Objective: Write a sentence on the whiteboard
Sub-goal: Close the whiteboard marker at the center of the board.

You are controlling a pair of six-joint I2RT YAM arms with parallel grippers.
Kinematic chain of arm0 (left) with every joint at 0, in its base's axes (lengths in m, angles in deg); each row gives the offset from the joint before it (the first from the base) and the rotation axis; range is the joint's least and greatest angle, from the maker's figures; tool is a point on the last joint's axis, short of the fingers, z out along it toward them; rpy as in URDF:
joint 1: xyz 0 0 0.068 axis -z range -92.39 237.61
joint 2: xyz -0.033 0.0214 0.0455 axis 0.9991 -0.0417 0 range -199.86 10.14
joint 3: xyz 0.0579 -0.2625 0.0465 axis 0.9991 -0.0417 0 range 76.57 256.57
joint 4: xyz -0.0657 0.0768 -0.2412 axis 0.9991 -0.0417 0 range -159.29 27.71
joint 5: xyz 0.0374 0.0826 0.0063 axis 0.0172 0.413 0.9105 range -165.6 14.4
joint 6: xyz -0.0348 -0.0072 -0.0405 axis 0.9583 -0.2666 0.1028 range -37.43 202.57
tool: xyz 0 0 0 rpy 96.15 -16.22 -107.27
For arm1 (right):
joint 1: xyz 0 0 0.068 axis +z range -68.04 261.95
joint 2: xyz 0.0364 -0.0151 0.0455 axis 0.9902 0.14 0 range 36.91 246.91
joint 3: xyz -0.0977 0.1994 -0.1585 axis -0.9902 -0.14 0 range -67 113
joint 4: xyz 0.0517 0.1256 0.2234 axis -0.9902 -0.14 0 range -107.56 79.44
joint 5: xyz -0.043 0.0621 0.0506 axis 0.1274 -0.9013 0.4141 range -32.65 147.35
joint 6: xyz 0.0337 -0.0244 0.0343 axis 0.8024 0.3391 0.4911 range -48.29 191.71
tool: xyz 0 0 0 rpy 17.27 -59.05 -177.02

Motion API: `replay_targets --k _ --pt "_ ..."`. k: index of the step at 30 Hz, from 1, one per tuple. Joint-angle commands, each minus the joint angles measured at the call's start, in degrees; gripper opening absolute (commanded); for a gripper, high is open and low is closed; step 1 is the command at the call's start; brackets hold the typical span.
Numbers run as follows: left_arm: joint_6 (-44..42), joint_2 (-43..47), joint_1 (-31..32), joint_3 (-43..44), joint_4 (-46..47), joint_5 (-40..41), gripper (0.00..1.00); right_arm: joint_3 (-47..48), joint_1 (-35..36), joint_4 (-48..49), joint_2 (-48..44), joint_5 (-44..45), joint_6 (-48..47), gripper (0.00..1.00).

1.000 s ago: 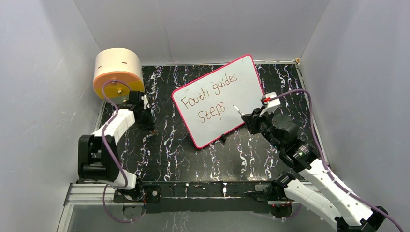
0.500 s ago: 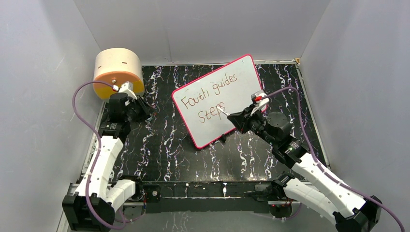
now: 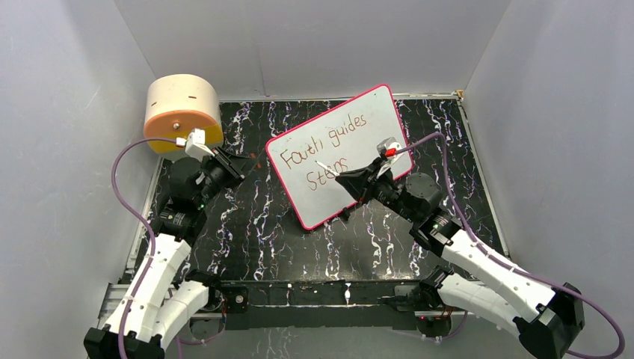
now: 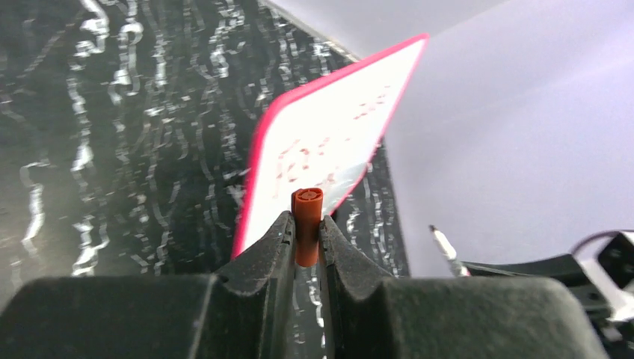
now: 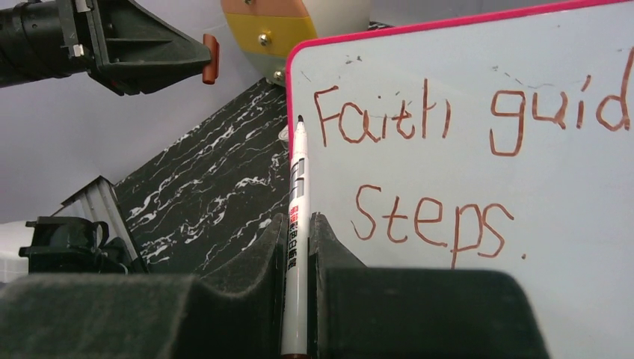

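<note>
A round tan drum with an orange-and-yellow face (image 3: 183, 112) is sitting at the far left corner of a black tabletop veined with white (image 3: 262, 224). A slim white marker pen (image 5: 297, 179) is showing its bare dark tip, well apart from a small orange-red plastic cap (image 4: 307, 217).

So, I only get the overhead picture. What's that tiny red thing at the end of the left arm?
Observer: The left wrist camera shows it plainly: the left jaws are shut on an orange-red marker cap.
Operator: And the pen in the other arm, is it open?
Observer: Yes. The right jaws grip a white marker with its dark tip bare and print along its barrel.
Operator: Does the writing look finished?
Observer: Up close, the sentence has a small dot after "Steps", like a full stop.
</note>
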Motion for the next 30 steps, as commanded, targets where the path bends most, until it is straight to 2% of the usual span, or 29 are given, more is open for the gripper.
replay_targets --k 1,8,16,22,30 --pt "6.8 1.5 5.2 0.2 9.2 4.7 0.00 -0.6 1.3 11.1 0.9 0.9 -1.1 0.00" --pt "14.8 0.2 10.4 -2.3 21.6 8.3 0.00 -1.6 3.7 19.9 3.2 2.2 -3.5 0.00" --pt "17.3 -4.0 19.1 -3.7 29.3 16.2 0.00 -4.9 6.2 29.3 5.7 4.2 -5.4 0.00" --pt "18.5 -6.1 24.3 -4.3 31.9 23.1 0.00 -7.7 8.6 35.2 6.1 9.4 -7.4 0.00" --pt "22.1 -7.4 26.0 -6.0 34.7 25.3 0.00 -8.6 9.8 37.4 7.0 10.7 -8.2 0.00"
